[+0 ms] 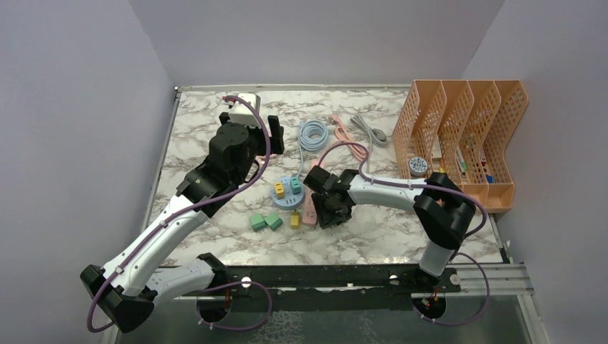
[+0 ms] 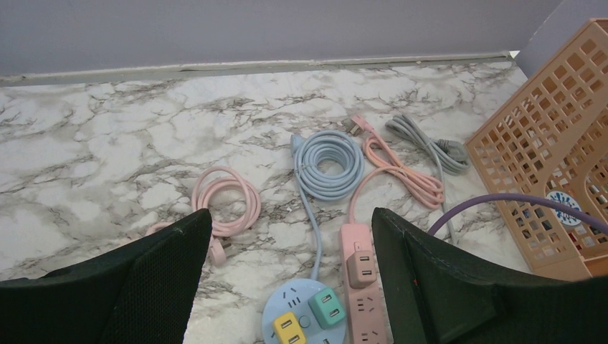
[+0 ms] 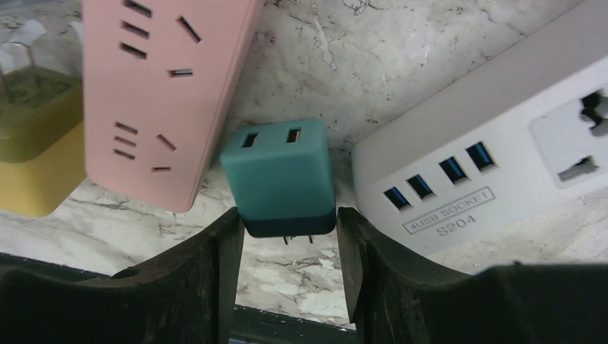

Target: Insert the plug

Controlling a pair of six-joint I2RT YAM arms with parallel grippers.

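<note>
A boxy teal plug (image 3: 276,172), matte and round-cornered with a darker band at its base and two slots in its far face, sits between a smooth pink power strip (image 3: 154,93) and a glossy white power strip (image 3: 495,165) with four blue-lined ports, just beside both, against the veined marble surface (image 3: 401,64). Whether it rests on the marble or is lifted clear is hard to judge. The right pincer (image 3: 289,215) brackets the plug's dark base, its black fingers (image 3: 229,265) tight to either side. Whether they press it or merely flank it cannot be told, and only two short metal prongs show beneath the body. A yellow plug (image 3: 32,136) is cut off at the left edge of that wrist view. From above, the right pincer covers the teal plug entirely, and the white strip cannot be made out under the arm. The left pincer (image 2: 288,215) hangs wide open and empty, its broad mesh-textured fingers (image 2: 165,279) masking the lower corners of its view. Between them shows a round blue hub (image 2: 283,301) carrying a yellow and a green cube, cropped at the bottom. Beyond it lie a coiled pale-blue cable (image 2: 328,161), a looped pink cable (image 2: 226,197) and a grey cable (image 2: 430,143). A peach lattice file rack (image 2: 545,165) is cut off at right.
</note>
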